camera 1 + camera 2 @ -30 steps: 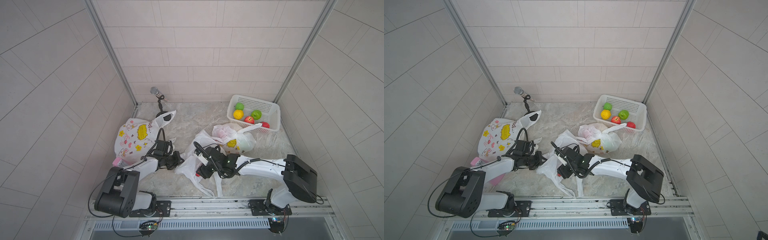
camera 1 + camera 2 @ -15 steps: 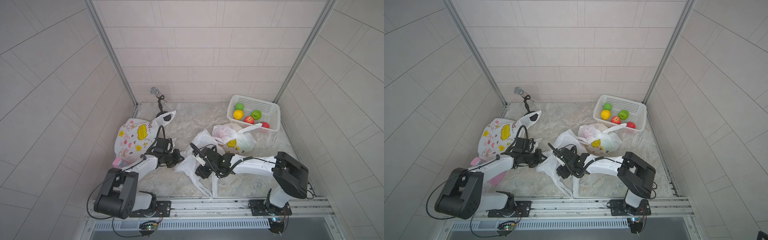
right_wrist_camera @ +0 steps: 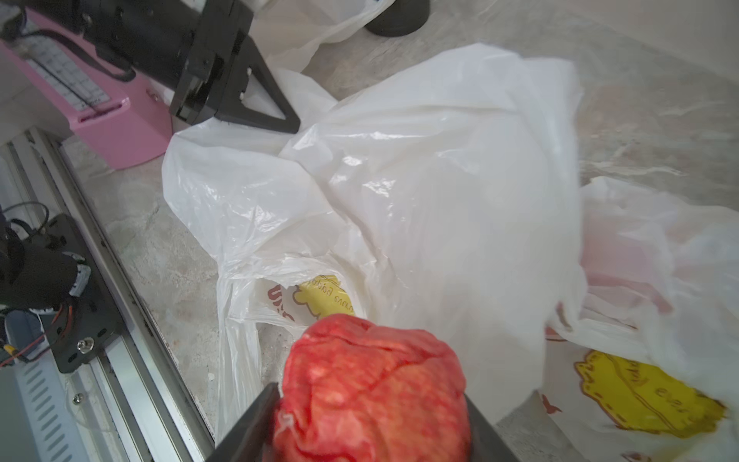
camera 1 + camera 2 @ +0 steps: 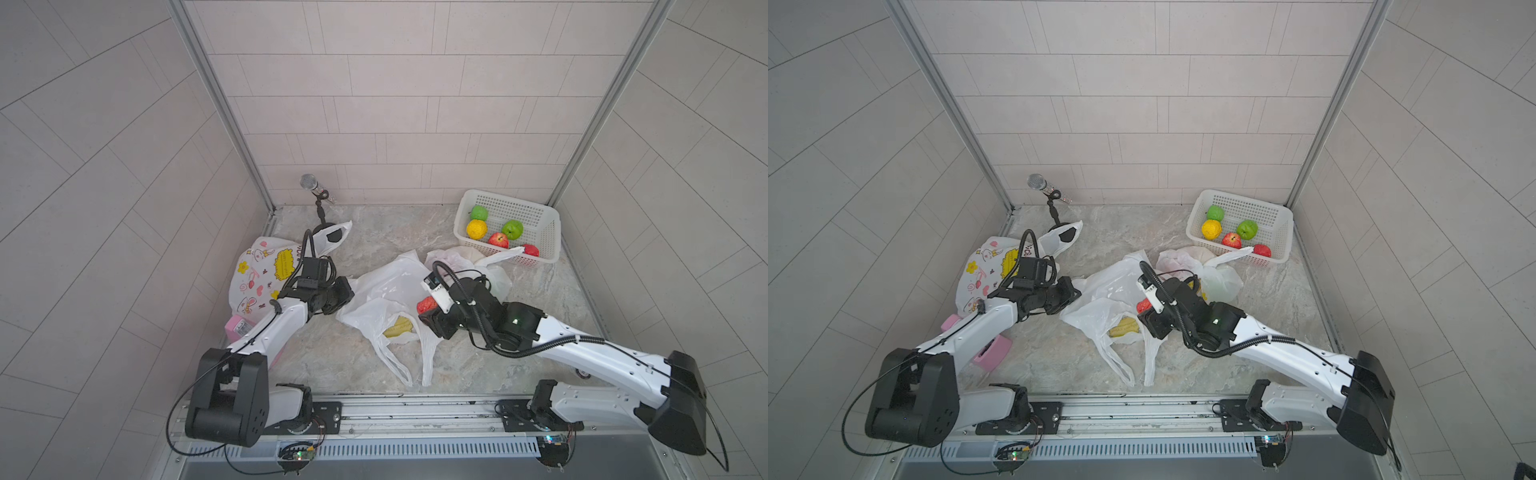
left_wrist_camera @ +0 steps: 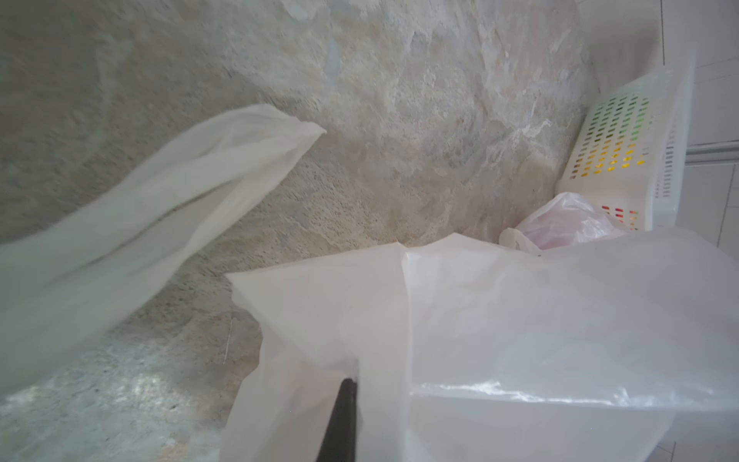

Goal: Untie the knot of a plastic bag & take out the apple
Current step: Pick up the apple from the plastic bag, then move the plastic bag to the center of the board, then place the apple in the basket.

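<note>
Two robot arms reach in over the marbled grey tabletop (image 4: 332, 361), and from where I stand most of the job looks done. Spread across the middle is the white translucent plastic bag (image 4: 386, 286), slack and crumpled. Its two loop handles (image 4: 397, 365) trail apart toward the near edge with no knot joining them, so I take the untying as finished. Off in the far corner stands a white perforated plastic basket (image 4: 540, 259) with several other fruits in it, well apart from the action. The left gripper (image 4: 349, 293) is clenched tight at the bag's edge on its own side. The left wrist view shows film draped right around a dark finger, so it seems to be pinning the bag in place. The right gripper (image 3: 372, 436) has its jaws closed on the round red apple (image 4: 425, 304), which sits bare between them with no plastic over it, clear of the bag's mouth and just beside the rumpled film. What remains, I'd guess, is small: carry the apple away and set it down, perhaps in the basket, then let go of the bag.
</note>
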